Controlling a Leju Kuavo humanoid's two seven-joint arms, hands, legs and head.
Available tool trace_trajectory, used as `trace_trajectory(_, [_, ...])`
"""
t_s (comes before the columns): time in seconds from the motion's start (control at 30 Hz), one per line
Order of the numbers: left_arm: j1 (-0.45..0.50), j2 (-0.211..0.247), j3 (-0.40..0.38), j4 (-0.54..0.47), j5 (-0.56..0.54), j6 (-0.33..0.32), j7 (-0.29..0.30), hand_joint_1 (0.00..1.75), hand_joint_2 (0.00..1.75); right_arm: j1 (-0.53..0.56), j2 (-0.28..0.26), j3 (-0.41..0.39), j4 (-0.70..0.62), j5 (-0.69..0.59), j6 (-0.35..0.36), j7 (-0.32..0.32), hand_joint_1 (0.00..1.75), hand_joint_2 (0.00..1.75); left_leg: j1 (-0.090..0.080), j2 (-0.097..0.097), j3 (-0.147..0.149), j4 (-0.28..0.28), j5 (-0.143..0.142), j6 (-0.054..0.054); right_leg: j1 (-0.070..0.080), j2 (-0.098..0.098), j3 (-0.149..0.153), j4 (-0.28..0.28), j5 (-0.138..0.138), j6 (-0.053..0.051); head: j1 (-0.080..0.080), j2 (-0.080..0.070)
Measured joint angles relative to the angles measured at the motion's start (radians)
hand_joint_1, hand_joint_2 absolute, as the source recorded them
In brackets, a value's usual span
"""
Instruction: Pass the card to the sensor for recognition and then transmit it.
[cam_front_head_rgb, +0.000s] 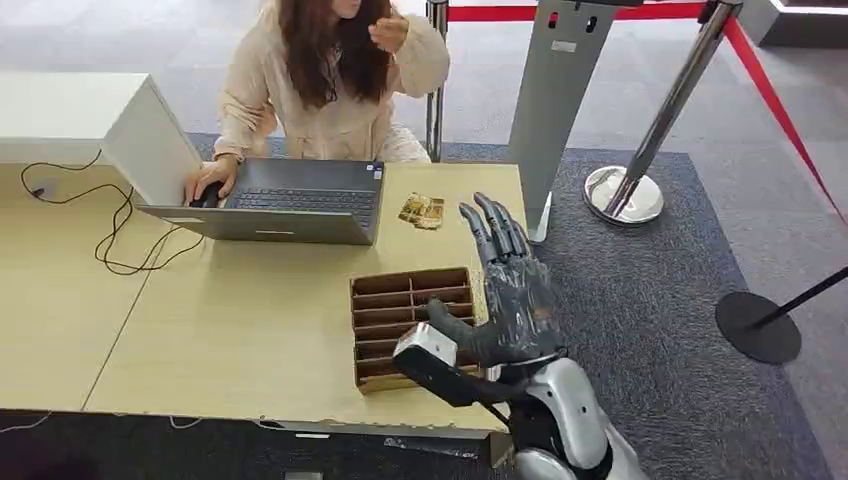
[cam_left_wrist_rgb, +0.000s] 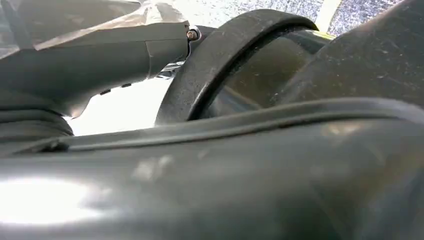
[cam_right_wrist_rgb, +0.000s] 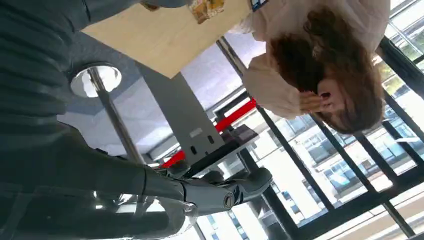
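Observation:
A small pile of yellowish cards (cam_front_head_rgb: 422, 210) (cam_right_wrist_rgb: 207, 7) lies on the wooden table (cam_front_head_rgb: 250, 330) just right of the laptop. A brown slotted card box (cam_front_head_rgb: 410, 300) stands near the table's front right corner. My right hand (cam_front_head_rgb: 505, 290) is raised over the box's right end, fingers stretched apart and pointing away from me, thumb (cam_right_wrist_rgb: 220, 192) out to the side, nothing in it. The grey sensor post (cam_front_head_rgb: 555, 90) (cam_right_wrist_rgb: 180, 115) rises beyond the table's right end. My left hand (cam_left_wrist_rgb: 100, 55) appears as a blurred grey shape; how its fingers lie cannot be made out.
A person (cam_front_head_rgb: 330, 80) sits behind the table with one hand on a mouse beside an open laptop (cam_front_head_rgb: 290, 200). A white box (cam_front_head_rgb: 90, 120) and black cable (cam_front_head_rgb: 120, 230) are at the left. Stanchions (cam_front_head_rgb: 640, 150) with red rope stand on the carpet at right.

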Motion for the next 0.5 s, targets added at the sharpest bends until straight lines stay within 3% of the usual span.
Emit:
trace_trajectory(0.17, [0.000, 0.001, 0.002, 0.000, 0.002, 0.002, 0.000, 0.00, 0.00, 0.078, -0.051, -0.026, -0.096, -0.035, -0.006, -0.024, 0.10, 1.75, 0.001, 0.000, 0.000, 0.000, 0.000, 0.000, 0.000, 0.000, 0.000, 0.000, 0.000, 0.000, 0.000, 0.000])
trace_trajectory(0.4, [-0.001, 0.002, 0.002, 0.000, 0.008, 0.002, 0.000, 0.00, 0.00, 0.126, -0.075, -0.023, -0.116, -0.068, -0.040, -0.045, 0.21, 1.75, 0.001, 0.000, 0.000, 0.000, 0.001, -0.001, 0.000, 0.000, 0.000, 0.001, 0.000, 0.000, 0.000, 0.000])
trace_trajectory(0.5, [-0.001, 0.002, 0.002, 0.000, 0.009, 0.002, 0.001, 0.00, 0.00, 0.129, -0.077, -0.018, -0.101, -0.083, -0.064, -0.049, 0.40, 1.75, 0.001, 0.000, 0.000, 0.000, 0.001, -0.001, 0.000, 0.000, 0.000, 0.001, 0.000, 0.000, 0.000, 0.000])
